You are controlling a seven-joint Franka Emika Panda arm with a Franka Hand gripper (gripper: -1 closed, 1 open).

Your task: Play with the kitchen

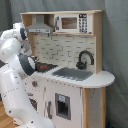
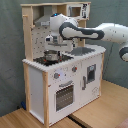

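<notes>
We see the toy kitchen on a wooden floor by a grey curtain; the gripper hangs over its stovetop with a small pot in its grip; the arm hides the stove in the first exterior view.

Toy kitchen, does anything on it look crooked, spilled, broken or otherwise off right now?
Nothing stands out. The kitchen stands upright, its oven door shut, the faucet upright by the sink. A small pot hangs from the end effector, just above the stovetop.
</notes>
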